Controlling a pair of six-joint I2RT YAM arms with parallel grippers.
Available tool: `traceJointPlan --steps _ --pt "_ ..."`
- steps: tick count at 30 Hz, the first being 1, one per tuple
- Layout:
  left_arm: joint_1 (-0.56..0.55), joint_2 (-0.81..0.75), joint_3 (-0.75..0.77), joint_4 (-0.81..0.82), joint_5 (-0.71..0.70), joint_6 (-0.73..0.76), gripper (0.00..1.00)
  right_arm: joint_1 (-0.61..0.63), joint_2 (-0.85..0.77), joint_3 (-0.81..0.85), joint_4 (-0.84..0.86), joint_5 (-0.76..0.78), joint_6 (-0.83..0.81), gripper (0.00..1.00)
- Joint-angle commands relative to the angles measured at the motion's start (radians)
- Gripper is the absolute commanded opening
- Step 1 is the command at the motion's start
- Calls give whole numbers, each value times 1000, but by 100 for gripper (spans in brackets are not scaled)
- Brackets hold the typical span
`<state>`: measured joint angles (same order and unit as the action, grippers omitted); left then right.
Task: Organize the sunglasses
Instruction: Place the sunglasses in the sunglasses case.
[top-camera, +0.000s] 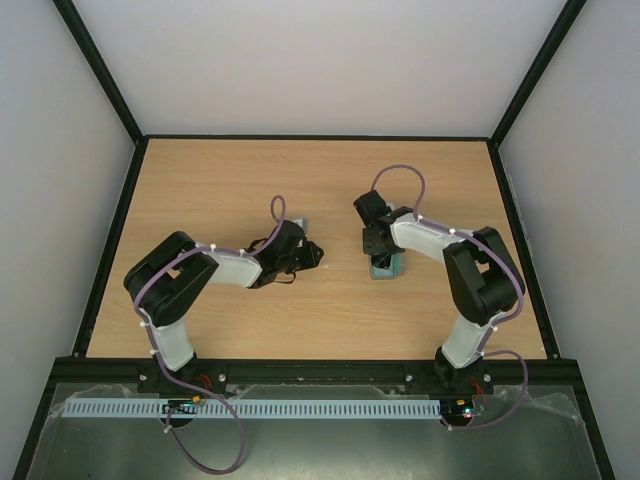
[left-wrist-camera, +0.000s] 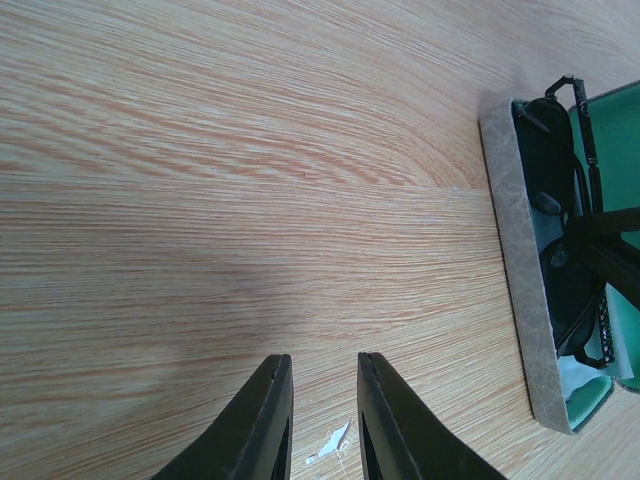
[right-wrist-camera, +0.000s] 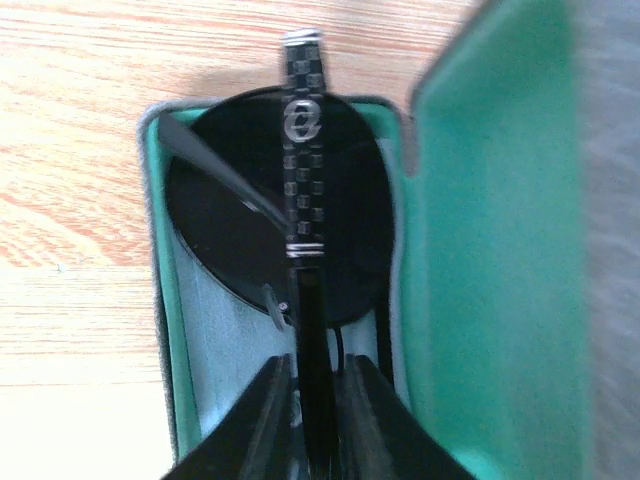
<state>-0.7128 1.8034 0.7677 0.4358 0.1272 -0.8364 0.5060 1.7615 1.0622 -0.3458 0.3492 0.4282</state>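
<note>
We find the sunglasses (right-wrist-camera: 230, 220) in the open case (right-wrist-camera: 490, 220) just ahead of the right pincer (right-wrist-camera: 315, 400), which is clamped on one temple (right-wrist-camera: 302, 150); left pincer (left-wrist-camera: 322, 400) apart, empty; tucking and closing remain, we judge.

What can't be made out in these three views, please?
Right wrist: the second lens of the sunglasses is hidden by the right claw and bottom edge; blur hides whether the claw grips the temple.
Top external: the case lies mostly under the right arm; the sunglasses are largely hidden by it.
Left wrist: the right edge cuts off the case.
</note>
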Motion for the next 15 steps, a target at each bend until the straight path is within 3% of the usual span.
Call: traceJointPlan --steps 1,5,15 --pt "6 -10 16 2 -5 13 22 3 -69 -4 -101 6 13 19" --pt "6 -8 16 6 -3 11 22 3 -116 14 -125 6 15 34" --pt "4 -10 11 9 -5 7 22 8 -268 8 -123 15 37 43"
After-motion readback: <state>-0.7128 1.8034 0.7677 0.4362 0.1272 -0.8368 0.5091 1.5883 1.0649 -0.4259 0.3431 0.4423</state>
